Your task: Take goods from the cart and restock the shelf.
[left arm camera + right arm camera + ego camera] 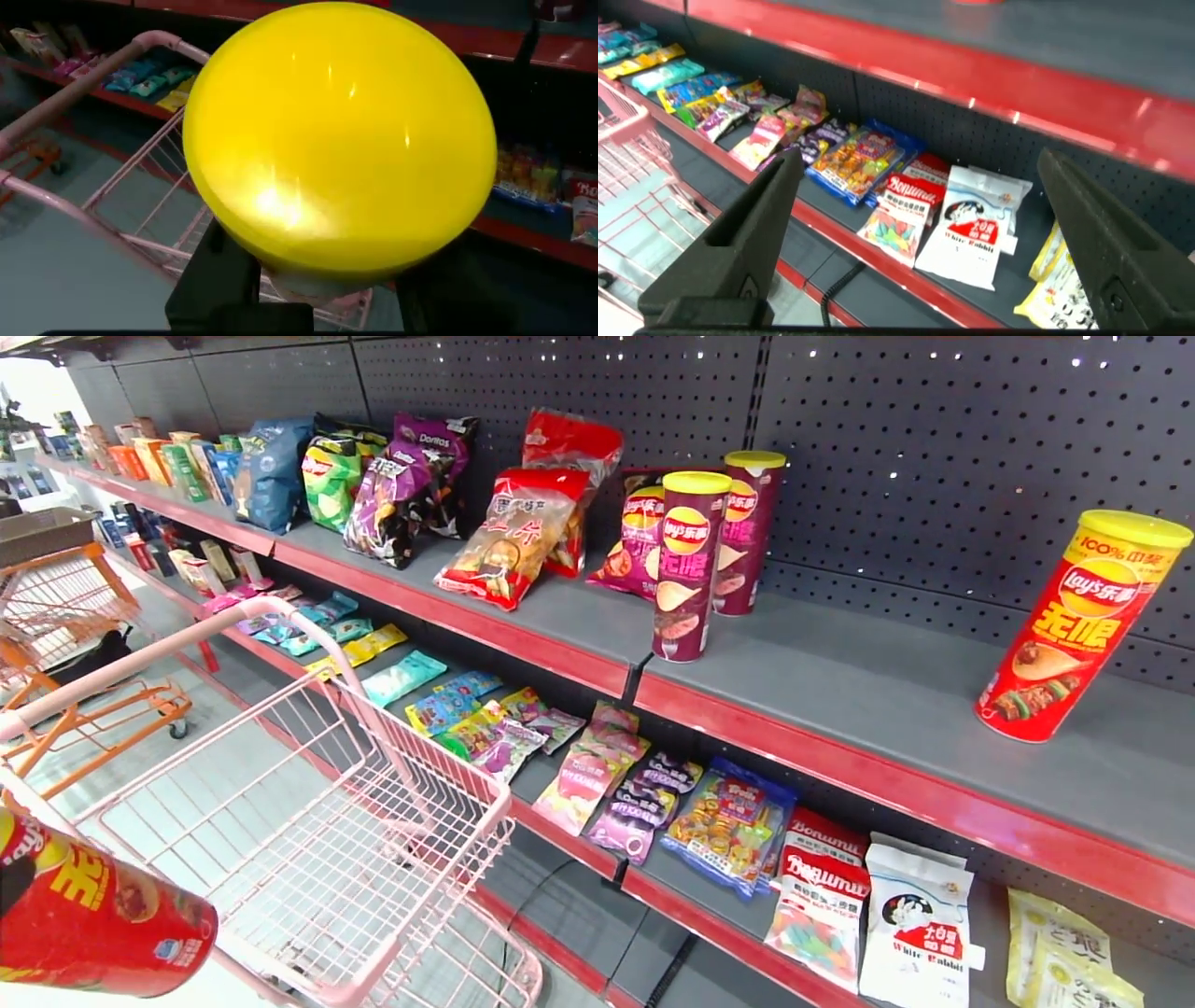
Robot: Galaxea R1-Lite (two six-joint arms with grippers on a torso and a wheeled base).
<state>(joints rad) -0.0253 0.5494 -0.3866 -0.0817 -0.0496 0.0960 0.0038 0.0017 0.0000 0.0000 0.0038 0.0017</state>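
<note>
A red chip can (93, 915) with a yellow lid (341, 140) lies tilted at the near left, beside the pink wire cart (420, 747). My left gripper (332, 285) is shut on this can, one black finger on each side of it below the lid. The grey top shelf (840, 691) holds a matching red can (1083, 625) standing at the right and two purple cans (689, 565) in the middle. My right gripper (924, 233) is open with nothing between its fingers, facing the lower shelf's candy bags (971, 224).
Chip bags (509, 537) line the top shelf's left half, with bare grey shelf between the purple cans and the red can. Candy packets (728, 821) fill the lower shelf. An orange cart (56, 607) stands at the far left.
</note>
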